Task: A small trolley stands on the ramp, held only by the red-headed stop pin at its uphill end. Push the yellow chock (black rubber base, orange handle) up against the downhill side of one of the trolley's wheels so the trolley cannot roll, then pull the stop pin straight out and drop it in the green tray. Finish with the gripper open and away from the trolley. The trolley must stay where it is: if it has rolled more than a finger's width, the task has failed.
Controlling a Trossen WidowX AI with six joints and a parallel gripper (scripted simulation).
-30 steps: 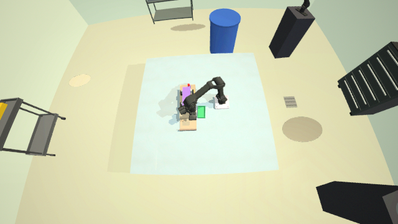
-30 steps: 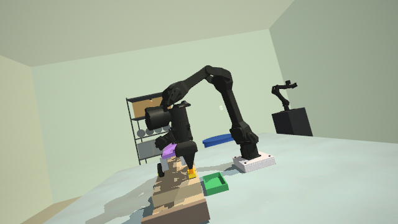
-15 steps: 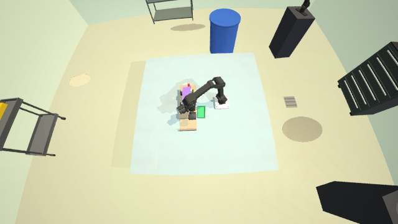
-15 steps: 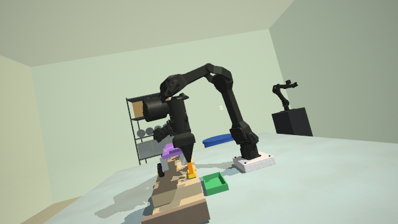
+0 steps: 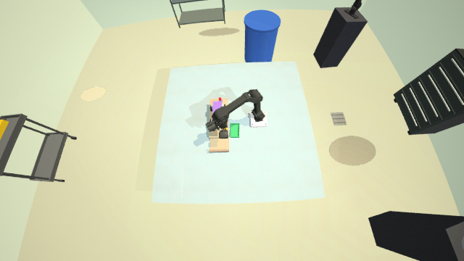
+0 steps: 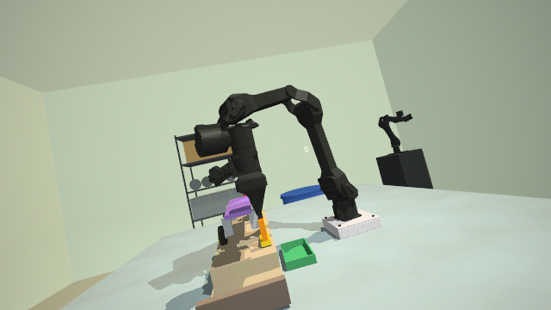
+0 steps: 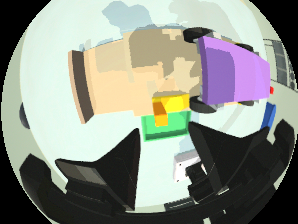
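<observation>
Trolley [image 5: 217, 106] [image 6: 238, 207] [image 7: 244, 72] is seen from the top on the ramp [image 5: 219, 145] [image 6: 245, 273] [image 7: 107, 82], its red-headed stop pin [image 5: 220, 98] [image 7: 271, 90] at the uphill end; the fingers are hidden by the arm [image 5: 235, 104] [image 6: 318, 144]. In the exterior view, the fingers [image 6: 258, 204] are pointed downward, just above the chock's orange handle [image 6: 263, 229] [image 7: 160, 119]; the green tray [image 6: 298, 255] [image 7: 175, 131] [image 5: 235, 130] is placed lower, to their picture-right. In the wrist view, the fingers are spread, with nothing pinched; beyond their gap, the chock's yellow part [image 7: 171, 103] is seen close beside a downhill wheel [image 7: 202, 105]; contact cannot be confirmed.
</observation>
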